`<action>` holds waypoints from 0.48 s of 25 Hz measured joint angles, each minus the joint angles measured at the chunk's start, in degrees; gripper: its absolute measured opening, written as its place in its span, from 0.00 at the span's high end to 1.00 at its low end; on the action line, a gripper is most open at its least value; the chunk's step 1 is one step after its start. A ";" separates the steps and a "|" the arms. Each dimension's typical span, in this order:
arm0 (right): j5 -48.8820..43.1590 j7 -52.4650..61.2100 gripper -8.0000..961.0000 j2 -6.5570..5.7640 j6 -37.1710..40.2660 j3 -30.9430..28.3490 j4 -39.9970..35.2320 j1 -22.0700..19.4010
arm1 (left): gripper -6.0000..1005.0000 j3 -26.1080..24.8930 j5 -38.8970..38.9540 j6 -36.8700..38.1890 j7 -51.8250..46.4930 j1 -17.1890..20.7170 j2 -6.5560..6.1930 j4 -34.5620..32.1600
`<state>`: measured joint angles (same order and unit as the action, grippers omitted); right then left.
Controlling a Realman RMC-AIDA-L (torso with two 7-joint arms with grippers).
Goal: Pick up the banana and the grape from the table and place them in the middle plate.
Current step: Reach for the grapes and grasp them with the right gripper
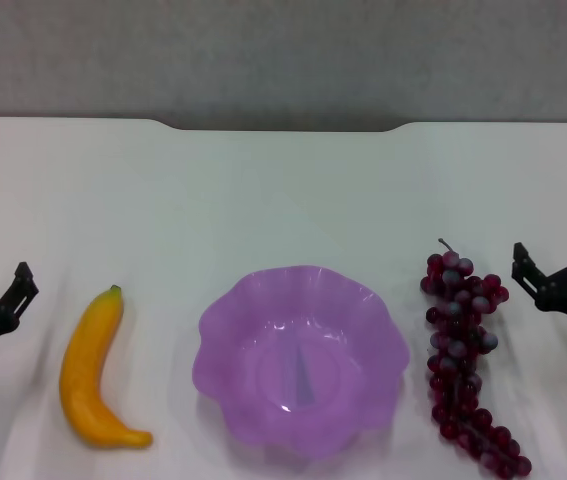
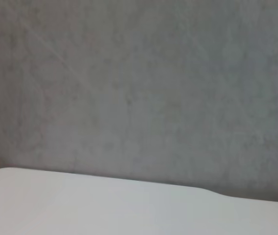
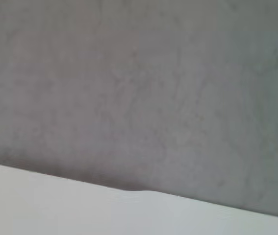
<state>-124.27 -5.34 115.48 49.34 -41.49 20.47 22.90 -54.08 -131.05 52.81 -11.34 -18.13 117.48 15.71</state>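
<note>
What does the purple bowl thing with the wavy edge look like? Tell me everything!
The see-through purple plastic plate with a wavy, flower-like rim sits flat on the white table, in the middle. It is shallow like a bowl, shiny, and has nothing in it. The yellow banana lies on its left and the bunch of dark red grapes on its right; neither touches it. No gripper touches it either.
</note>
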 joint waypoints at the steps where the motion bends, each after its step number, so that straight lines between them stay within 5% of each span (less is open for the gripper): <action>1: -0.16 -0.13 0.15 -0.03 -0.52 0.00 0.50 0.09 | 0.11 -0.01 0.00 -0.18 0.00 0.06 -0.03 -0.07; 6: -0.57 -2.79 0.15 -1.15 -8.24 -2.29 9.11 -0.08 | 0.11 -0.13 0.02 -0.51 0.17 0.52 -0.13 -0.74; 12: -0.61 -18.27 0.16 -1.83 -28.13 -16.51 27.23 -7.34 | 0.11 -0.21 0.06 -0.52 0.25 1.11 -0.21 -0.81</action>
<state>-124.88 -23.61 113.66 21.21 -57.99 47.70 15.55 -54.29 -130.99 52.29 -11.09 -17.02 117.27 14.90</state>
